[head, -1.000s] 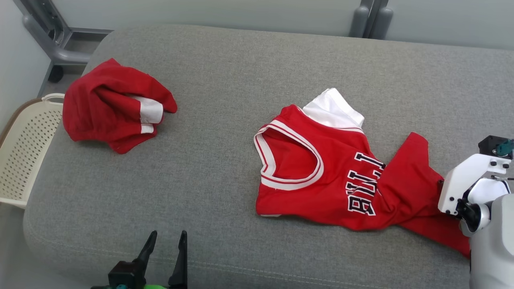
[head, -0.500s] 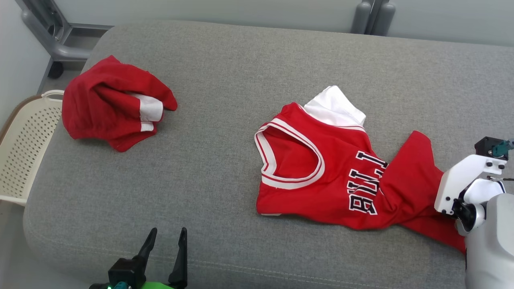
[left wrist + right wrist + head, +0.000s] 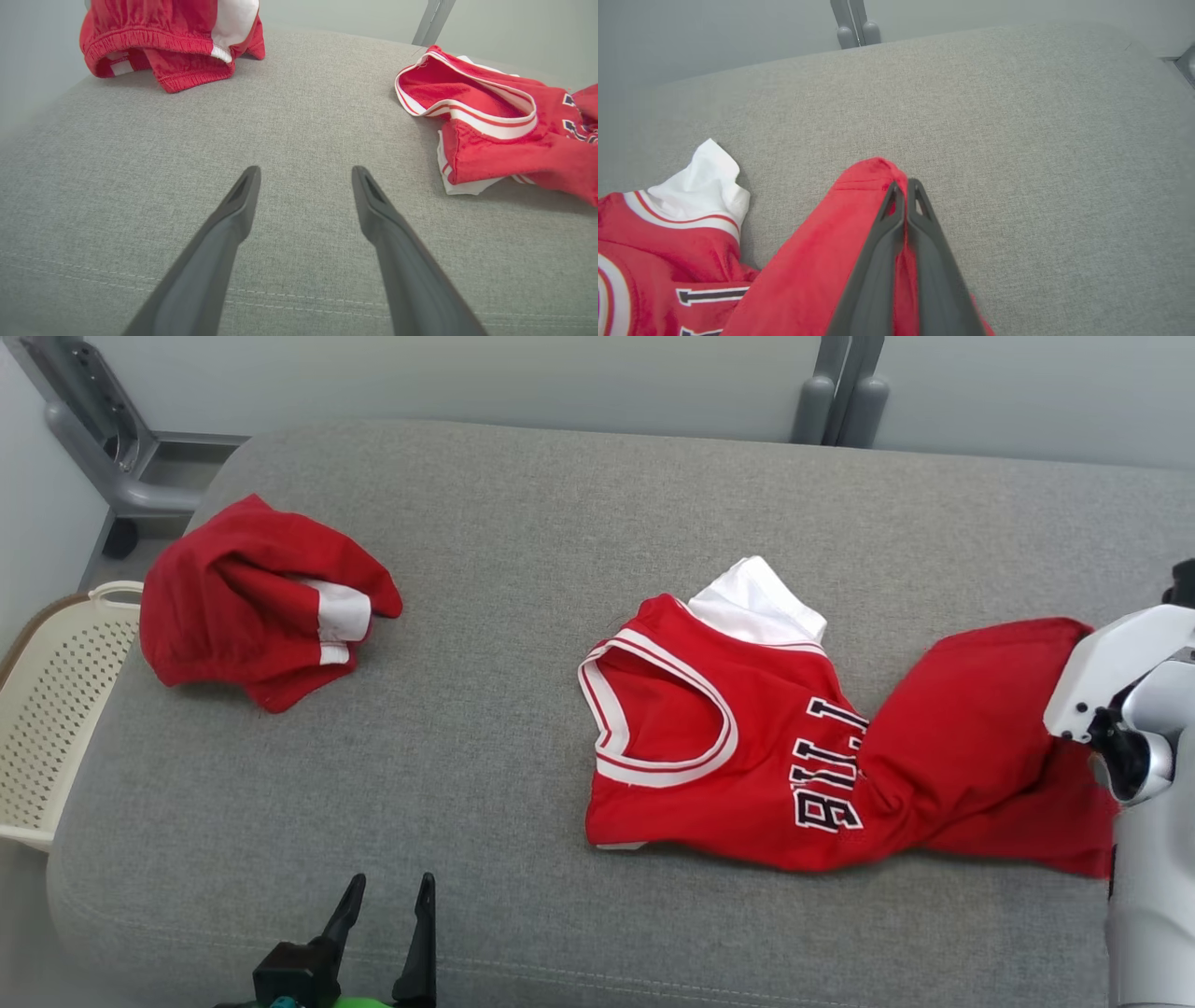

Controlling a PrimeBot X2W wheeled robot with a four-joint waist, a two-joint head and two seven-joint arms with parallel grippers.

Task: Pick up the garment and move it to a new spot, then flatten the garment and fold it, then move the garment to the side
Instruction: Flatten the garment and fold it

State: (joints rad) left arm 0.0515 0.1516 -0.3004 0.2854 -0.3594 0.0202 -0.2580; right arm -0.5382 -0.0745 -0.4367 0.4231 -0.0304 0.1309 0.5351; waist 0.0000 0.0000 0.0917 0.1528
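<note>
Jersey hem pinched tight in right gripper at bench three o'clock; left gripper spread, empty, seven o'clock.

Bare lab-like room: grey cushioned bench, plain walls, metal frame, plastic basket

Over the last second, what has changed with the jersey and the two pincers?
The right pincer, shut on the red jersey's lower end, has carried that end away from the robot, toward the cushion's far side; the fabric there now spreads wider. The jersey's collar end, the open left pincer, the red shorts and the basket stayed put; their slight shift is camera motion.
</note>
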